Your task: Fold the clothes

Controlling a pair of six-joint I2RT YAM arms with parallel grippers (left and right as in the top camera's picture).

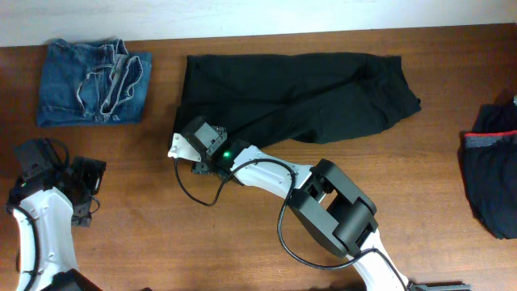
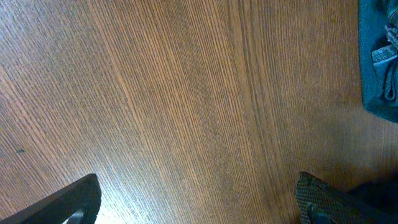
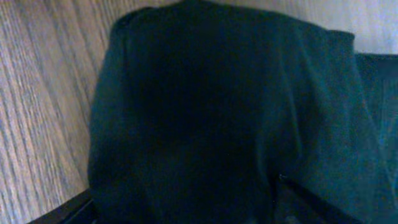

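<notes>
The black trousers (image 1: 323, 97) lie spread across the far middle of the table, legs running to the right. My right gripper (image 1: 191, 129) is down at their near left corner. In the right wrist view the black fabric (image 3: 205, 112) fills the frame and bulges between the two dim fingers of my right gripper (image 3: 186, 208), which stand apart on either side of it. The folded blue jeans (image 1: 93, 81) lie at the far left. My left gripper (image 1: 87, 186) hovers open over bare wood (image 2: 186, 93), with nothing between its fingers.
A dark garment with a reddish band (image 1: 493, 170) lies at the right edge of the table. An edge of the jeans (image 2: 379, 56) shows at the right of the left wrist view. The right arm (image 1: 331, 202) crosses the near middle of the table.
</notes>
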